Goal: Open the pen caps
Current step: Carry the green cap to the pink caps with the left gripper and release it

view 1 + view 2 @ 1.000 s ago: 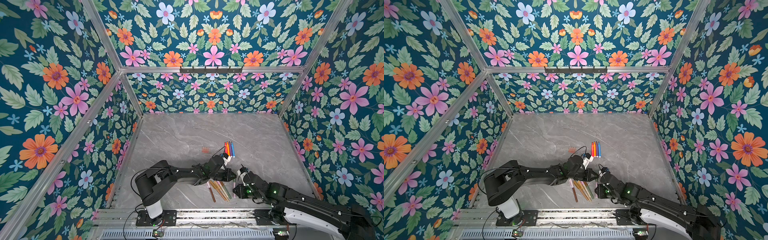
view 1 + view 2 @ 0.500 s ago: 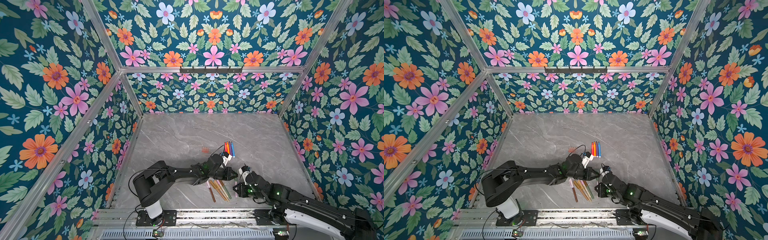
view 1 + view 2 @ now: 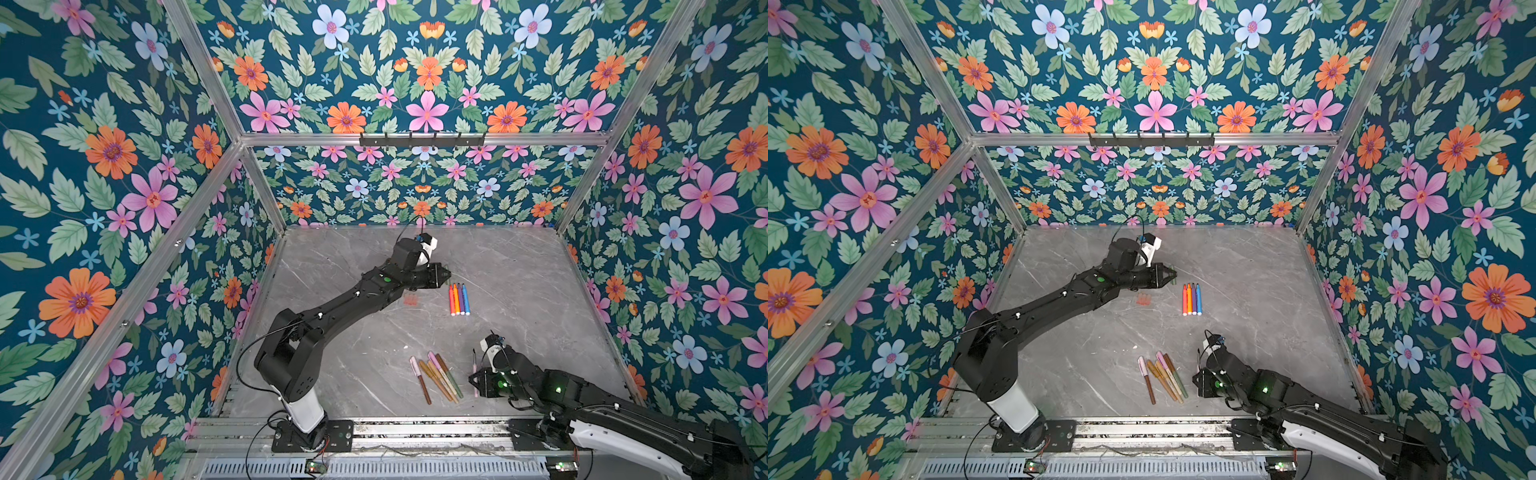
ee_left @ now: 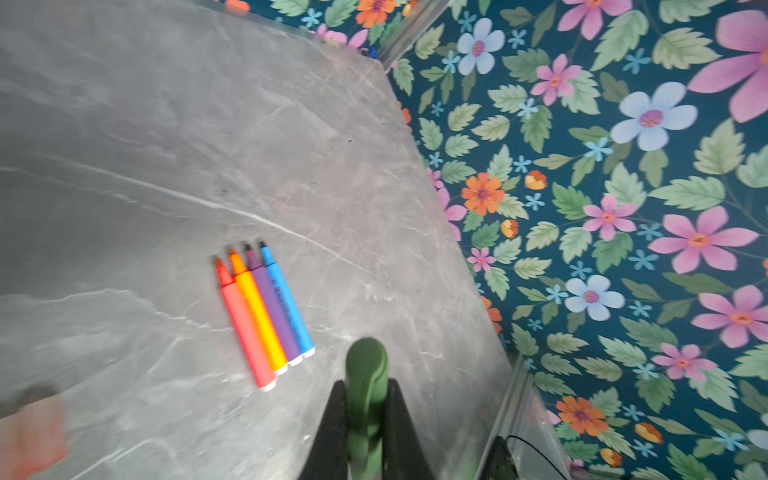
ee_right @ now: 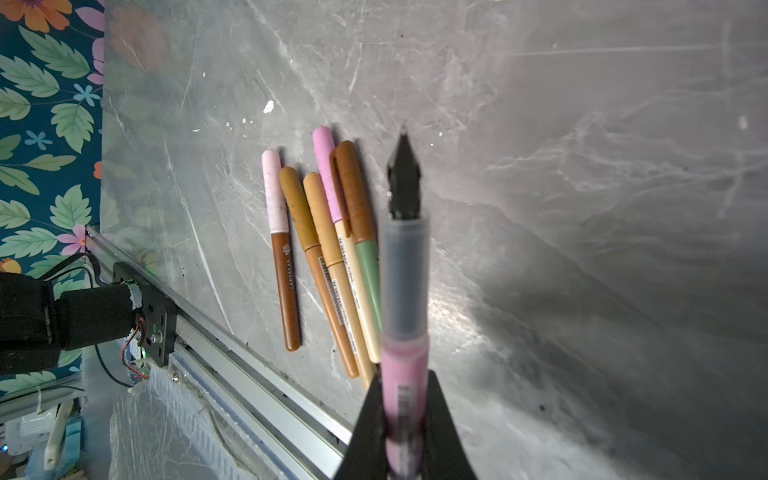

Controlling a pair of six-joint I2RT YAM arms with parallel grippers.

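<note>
Gripping a stubby green cap [image 4: 366, 370], left claw [image 4: 365, 388]; right claw [image 5: 403, 378] tight on a black-tipped pink pen [image 5: 404, 357].

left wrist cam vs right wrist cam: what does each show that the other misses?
Left wrist only: the left claw shut on a green cap, four uncapped pens (red, orange, purple, blue) lying side by side, and a blurred peach-orange patch at the frame edge, likely loose caps.

Right wrist only: the right claw shut on a pink pen with its dark tip bare, five capped pens bunched beside it, and the left arm's base on the rail.

Both: grey marble table and floral wall.
</note>
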